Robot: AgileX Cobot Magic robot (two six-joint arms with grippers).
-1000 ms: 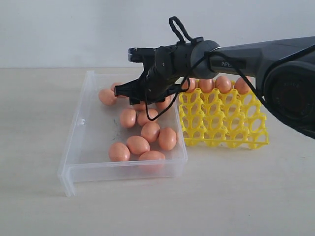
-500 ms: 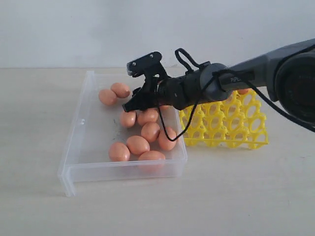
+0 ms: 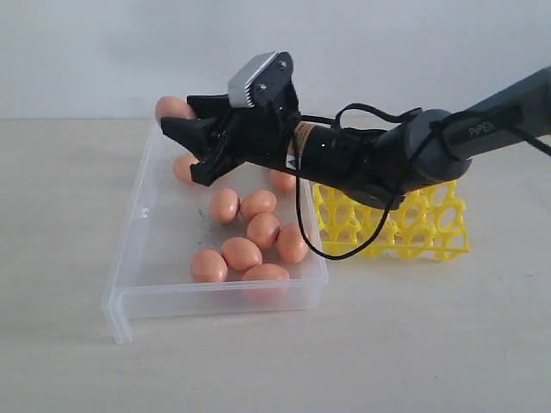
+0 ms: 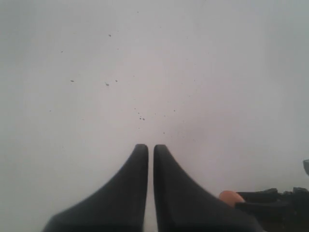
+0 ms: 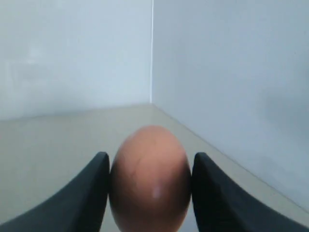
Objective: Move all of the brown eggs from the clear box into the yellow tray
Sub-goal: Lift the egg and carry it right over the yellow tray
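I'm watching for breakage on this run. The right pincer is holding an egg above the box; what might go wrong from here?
1. The right pincer grips the egg only by its sides, high over the far corner of the box; a slip could drop it onto the wall or the table.
2. The arm's slack cable hangs down near the loose eggs and the tray; swinging toward the tray, it might snag or knock an egg.

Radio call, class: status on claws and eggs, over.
Right claw shut on smooth orange-brown egg, held above far corner of clear plastic box. Left claw shut, empty. More eggs lie in box; yellow lattice tray partly hidden behind arm.
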